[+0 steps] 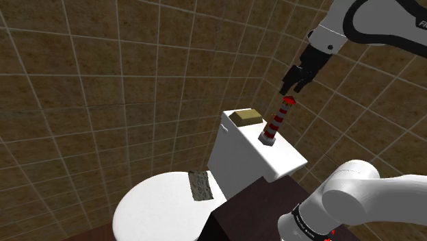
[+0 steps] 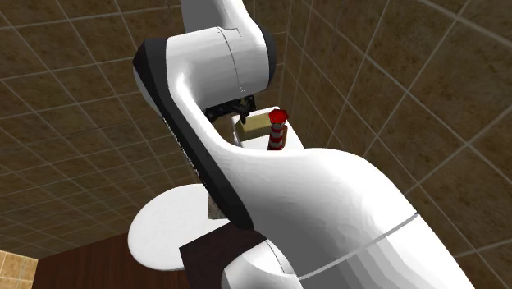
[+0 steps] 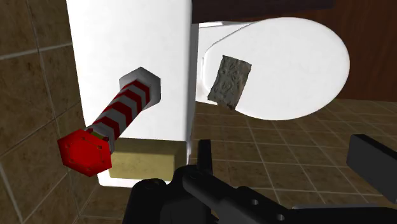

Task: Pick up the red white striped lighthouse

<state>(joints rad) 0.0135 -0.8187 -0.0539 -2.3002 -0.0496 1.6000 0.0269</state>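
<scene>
The red and white striped lighthouse (image 1: pixel 276 124) stands upright on the white toilet tank lid (image 1: pixel 291 161), on a grey base and with a red top. My black gripper (image 1: pixel 287 87) hangs just above its red top, apart from it. In the wrist view the lighthouse (image 3: pixel 121 114) lies off to one side of the open gripper (image 3: pixel 289 159), not between the fingers (image 3: pixel 205 156). In the second exterior view the lighthouse (image 2: pixel 277 133) pokes out behind the arm.
A tan block (image 1: pixel 246 116) lies on the tank lid beside the lighthouse. A grey rough patch (image 1: pixel 200 185) rests on the white toilet seat cover (image 1: pixel 150 209). Brown tiled walls close in behind the tank. The dark stand (image 1: pixel 250 212) sits below.
</scene>
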